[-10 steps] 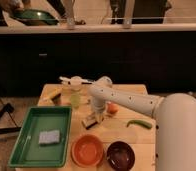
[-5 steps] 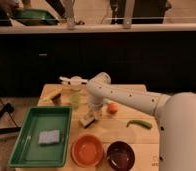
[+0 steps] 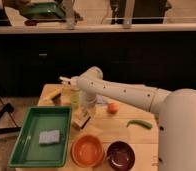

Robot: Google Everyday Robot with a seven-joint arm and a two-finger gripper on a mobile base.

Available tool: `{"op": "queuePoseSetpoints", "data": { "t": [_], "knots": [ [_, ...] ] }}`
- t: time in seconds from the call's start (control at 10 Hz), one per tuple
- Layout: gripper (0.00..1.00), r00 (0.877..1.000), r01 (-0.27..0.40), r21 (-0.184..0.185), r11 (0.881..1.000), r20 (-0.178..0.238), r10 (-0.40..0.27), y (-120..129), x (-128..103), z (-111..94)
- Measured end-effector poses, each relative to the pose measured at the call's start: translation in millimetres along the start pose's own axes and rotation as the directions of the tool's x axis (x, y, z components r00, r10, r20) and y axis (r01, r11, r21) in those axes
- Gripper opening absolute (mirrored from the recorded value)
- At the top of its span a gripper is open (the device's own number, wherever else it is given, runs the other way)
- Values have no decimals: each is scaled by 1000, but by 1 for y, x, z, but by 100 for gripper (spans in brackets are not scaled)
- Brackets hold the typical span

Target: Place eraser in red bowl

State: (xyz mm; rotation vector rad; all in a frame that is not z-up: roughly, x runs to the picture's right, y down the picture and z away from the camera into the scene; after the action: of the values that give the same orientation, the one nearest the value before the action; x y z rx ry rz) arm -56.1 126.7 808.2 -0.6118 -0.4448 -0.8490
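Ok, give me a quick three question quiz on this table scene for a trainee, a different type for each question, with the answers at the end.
1. True or false: the blue-grey sponge lies inside the green tray.
2. Short answer: which stands nearer the tray, the red bowl or the maroon bowl?
3. Pick one: the gripper, its jaws shut on the eraser, is
A) inside the red bowl
B) low over the table, just right of the tray's far corner
C) over the maroon bowl

Key: 1 true; 2 the red bowl; 3 B.
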Motion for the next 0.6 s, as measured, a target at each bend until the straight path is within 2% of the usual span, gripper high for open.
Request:
{"op": "queuePoseSetpoints", "data": {
  "t": [0.1, 0.3, 0.6],
  "knots": [
    [0, 997, 77, -13, 997, 9, -77, -6, -15, -1],
    [0, 986, 164, -50, 985, 22, -164, -5, -32, -3],
    [0, 958, 287, -101, 953, 50, -283, -1, -56, -2]
  ]
}}
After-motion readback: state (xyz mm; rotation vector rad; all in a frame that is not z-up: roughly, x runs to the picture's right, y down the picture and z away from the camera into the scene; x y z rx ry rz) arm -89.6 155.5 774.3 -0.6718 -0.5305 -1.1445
